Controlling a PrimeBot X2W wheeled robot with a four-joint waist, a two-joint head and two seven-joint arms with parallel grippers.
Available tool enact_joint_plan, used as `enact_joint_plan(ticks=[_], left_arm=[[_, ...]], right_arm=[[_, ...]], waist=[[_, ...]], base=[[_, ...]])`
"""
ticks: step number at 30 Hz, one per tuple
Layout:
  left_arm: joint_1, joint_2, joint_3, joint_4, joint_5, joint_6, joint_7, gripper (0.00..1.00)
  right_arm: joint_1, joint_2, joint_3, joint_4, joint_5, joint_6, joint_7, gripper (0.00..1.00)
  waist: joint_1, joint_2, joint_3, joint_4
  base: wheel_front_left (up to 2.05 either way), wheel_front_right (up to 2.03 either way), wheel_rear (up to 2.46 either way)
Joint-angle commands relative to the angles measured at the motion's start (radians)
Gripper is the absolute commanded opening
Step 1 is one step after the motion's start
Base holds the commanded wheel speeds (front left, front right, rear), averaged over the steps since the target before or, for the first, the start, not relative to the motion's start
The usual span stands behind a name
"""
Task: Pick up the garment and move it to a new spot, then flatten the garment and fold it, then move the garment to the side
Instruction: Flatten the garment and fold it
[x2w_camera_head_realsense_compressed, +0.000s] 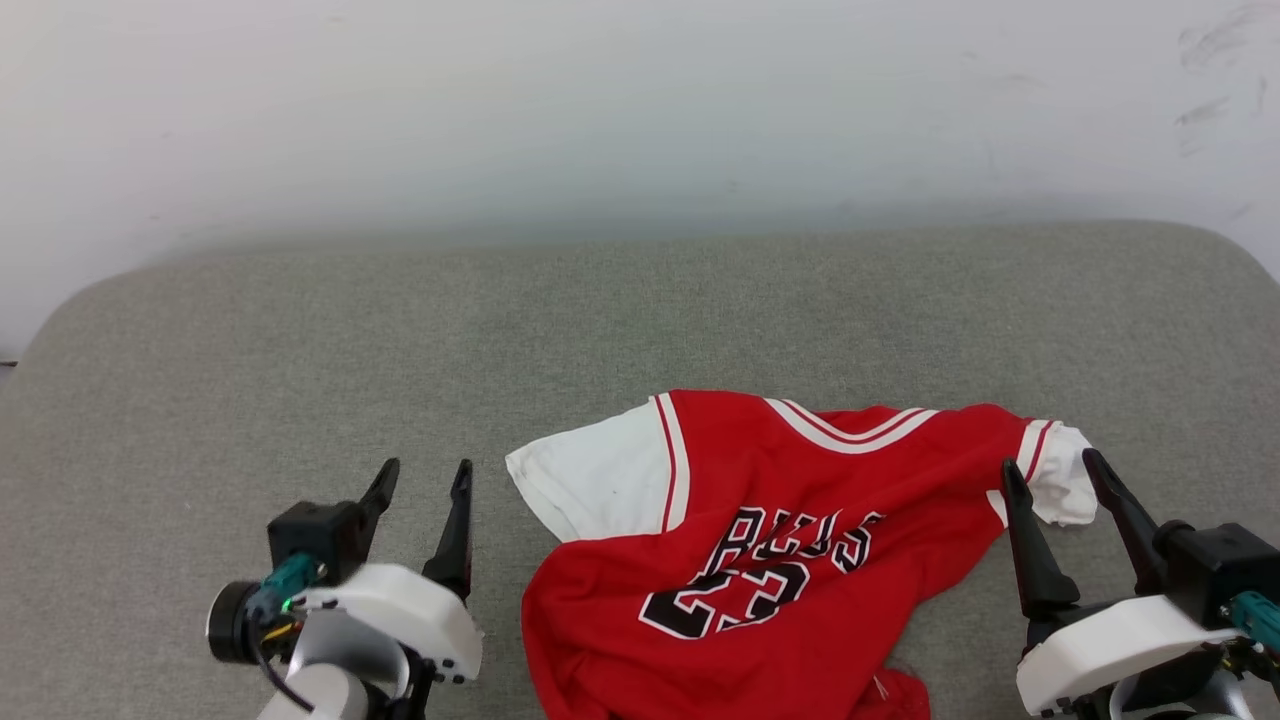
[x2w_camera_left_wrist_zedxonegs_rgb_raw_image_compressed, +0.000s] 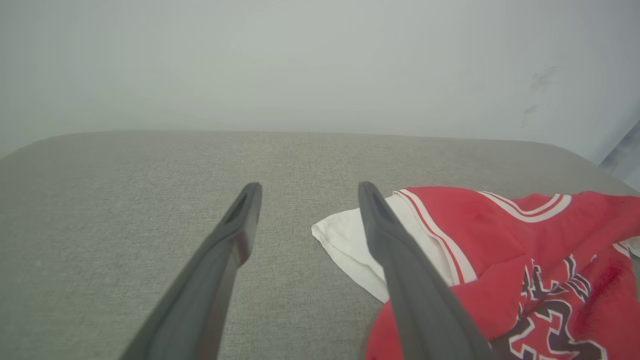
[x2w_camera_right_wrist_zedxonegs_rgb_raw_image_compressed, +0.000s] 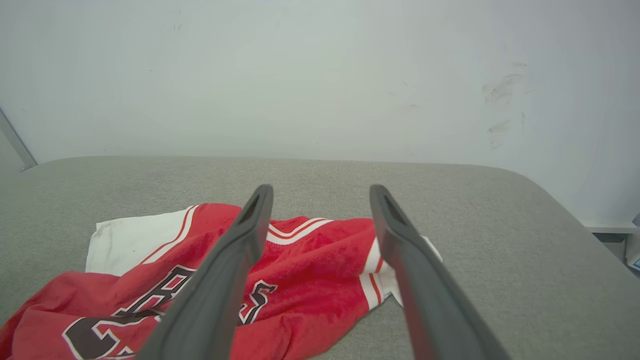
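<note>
The garment (x2w_camera_head_realsense_compressed: 770, 540), a red jersey with white sleeves and black-and-white lettering facing up, lies rumpled on the grey cushioned surface (x2w_camera_head_realsense_compressed: 300, 330), near the front and right of centre. My left gripper (x2w_camera_head_realsense_compressed: 425, 478) stands open just left of the jersey's white sleeve (x2w_camera_left_wrist_zedxonegs_rgb_raw_image_compressed: 345, 240), holding nothing. At the jersey's right edge my right gripper (x2w_camera_head_realsense_compressed: 1050, 470) is open too, its fingers on either side of the other white sleeve (x2w_camera_right_wrist_zedxonegs_rgb_raw_image_compressed: 387, 282) in the picture and above the cloth. The jersey's hem runs off the bottom of the head view.
A pale wall (x2w_camera_head_realsense_compressed: 640, 110) rises directly behind the grey surface. The surface has rounded far corners (x2w_camera_head_realsense_compressed: 1230, 250), and bare cushion stretches to the left and behind the jersey.
</note>
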Motion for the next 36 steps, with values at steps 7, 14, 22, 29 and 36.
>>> enact_joint_plan(ticks=[7, 14, 22, 29, 36], left_arm=[[-0.183, 0.019, -0.056, 0.070, -0.060, -0.090, 0.253, 1.00], [-0.315, 0.039, -0.091, 0.174, -0.120, -0.134, 0.522, 1.00], [-0.385, 0.045, -0.136, 0.275, -0.160, -0.159, 0.746, 1.00], [-0.383, 0.009, -0.216, 0.318, -0.162, -0.200, 0.856, 0.00], [-0.381, 0.045, -0.169, 0.272, -0.120, -0.157, 0.694, 0.00]], right_arm=[[-0.038, 0.004, 0.013, -0.035, 0.026, -0.001, 0.010, 1.00], [-0.076, 0.004, 0.009, -0.018, 0.045, -0.001, 0.000, 1.00], [-0.113, 0.004, 0.009, 0.016, 0.075, -0.001, -0.035, 1.00], [-0.131, 0.004, 0.000, 0.058, 0.088, -0.001, -0.053, 1.00], [-0.122, 0.004, -0.013, 0.098, 0.095, -0.001, -0.047, 1.00]], waist=[[0.0002, 0.0000, 0.101, -0.025], [0.0002, 0.0000, 0.195, -0.068], [0.0002, 0.0000, 0.273, -0.104], [0.0002, 0.0000, 0.287, -0.107], [0.0002, 0.0000, 0.241, -0.087]], base=[[0.00, 0.00, 0.00], [0.00, 0.00, 0.00], [0.00, 0.00, 0.00], [0.00, 0.00, 0.00], [0.00, 0.00, 0.00]])
